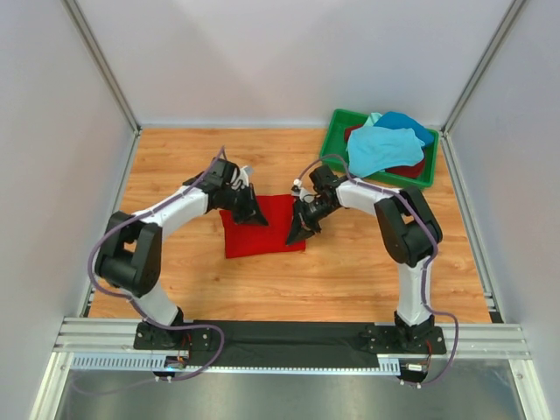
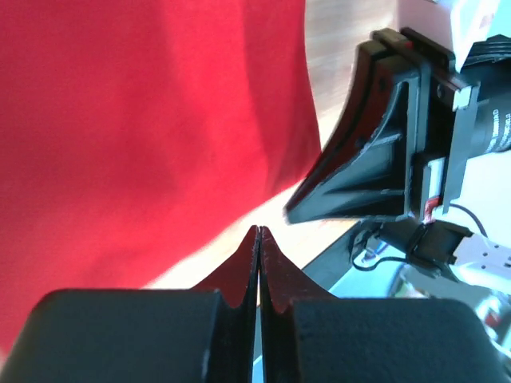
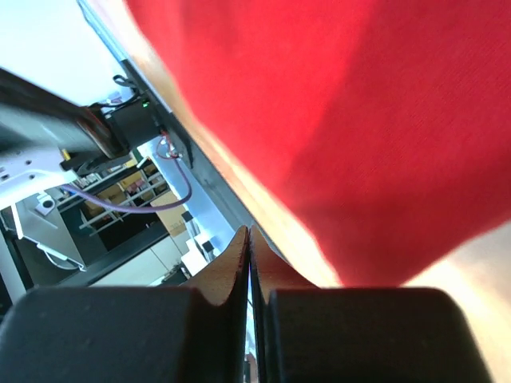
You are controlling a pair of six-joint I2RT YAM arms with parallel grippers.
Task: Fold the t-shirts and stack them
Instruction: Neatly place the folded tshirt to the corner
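A rectangular table [image 1: 175,166] of warm, plank-grained wood was seen from the top camera, walled by pale panels. On its middle a bright red t-shirt [image 1: 262,229] of soft plain cloth was laid flat, folded to a roughly square shape with its far edge a little rumpled. At the far right corner a green plastic bin [image 1: 337,144] with a raised rim was set. A light turquoise shirt [image 1: 378,147] was heaped loosely in it, with a blue shirt [image 1: 411,125] behind it and a dark red shirt [image 1: 409,168] beneath. Only this view showed the bin and both arms whole. The left gripper [image 1: 254,213] was placed over the red shirt's middle and the right gripper [image 1: 300,229] at its right edge. From the left wrist, the red cloth [image 2: 144,120] was seen smooth and faintly creased, filling most of the frame. The right gripper's black ribbed fingers [image 2: 375,152] were seen beside its edge, detail lost from above. The left gripper [image 2: 258,231] was shown with its dark pointed fingers pressed together, no cloth visible between them. From the right wrist, the shirt [image 3: 359,120] was seen blurred, with the arms' base rail beyond. The right gripper [image 3: 249,230] was likewise closed tip to tip on nothing visible.
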